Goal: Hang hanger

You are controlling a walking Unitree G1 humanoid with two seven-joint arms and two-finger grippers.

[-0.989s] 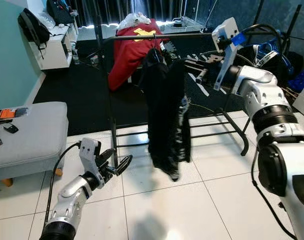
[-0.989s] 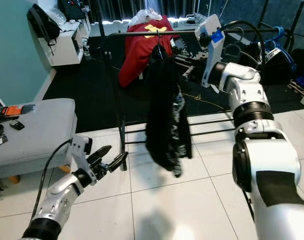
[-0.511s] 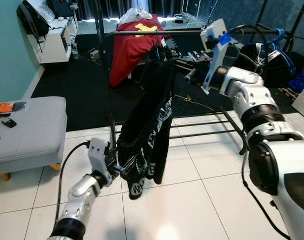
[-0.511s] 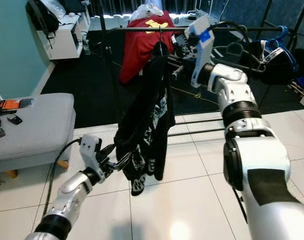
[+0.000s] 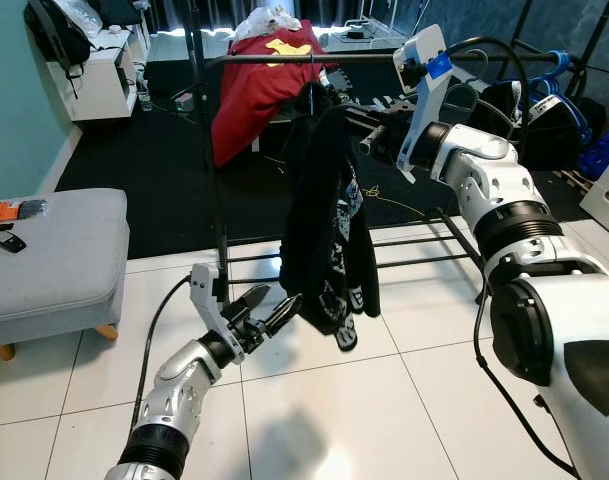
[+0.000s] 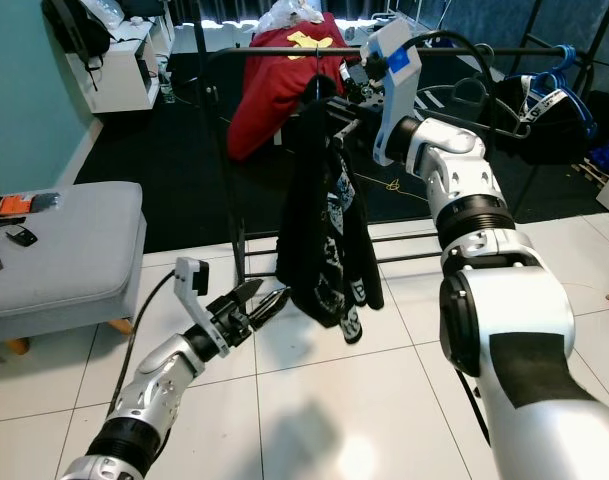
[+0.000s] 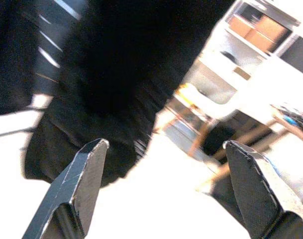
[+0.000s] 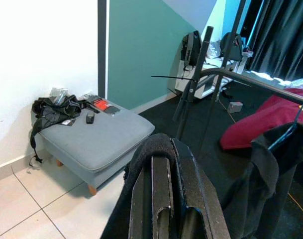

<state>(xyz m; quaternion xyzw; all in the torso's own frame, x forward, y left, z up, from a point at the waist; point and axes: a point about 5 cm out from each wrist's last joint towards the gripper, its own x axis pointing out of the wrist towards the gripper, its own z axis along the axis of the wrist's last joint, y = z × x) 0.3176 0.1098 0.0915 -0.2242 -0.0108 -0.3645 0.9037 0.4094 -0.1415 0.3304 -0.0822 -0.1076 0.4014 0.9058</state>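
Note:
A black printed garment [image 5: 329, 230] hangs on a hanger whose hook [image 5: 317, 88] sits over the black rail [image 5: 264, 59] of a clothes rack. My right gripper [image 5: 349, 112] is raised at the hanger's shoulder. In the right wrist view its fingers [image 8: 163, 189] lie close together with black cloth draped over their tips. My left gripper [image 5: 279, 298] is low, just left of the garment's bottom hem. It is open, and in the left wrist view the dark cloth [image 7: 116, 64] lies beyond its spread fingers [image 7: 76, 189] with nothing between them.
A red garment [image 5: 254, 90] lies draped behind the rack. The rack's lower bars [image 5: 424, 245] cross the tiled floor. A grey ottoman [image 5: 54, 250] stands at the left, and blue hangers and dark bags [image 5: 544, 100] at the right.
My left gripper has let go of the hem it had pulled leftward. The black garment has swung back and hangs straight. The right gripper stays at the hanger.

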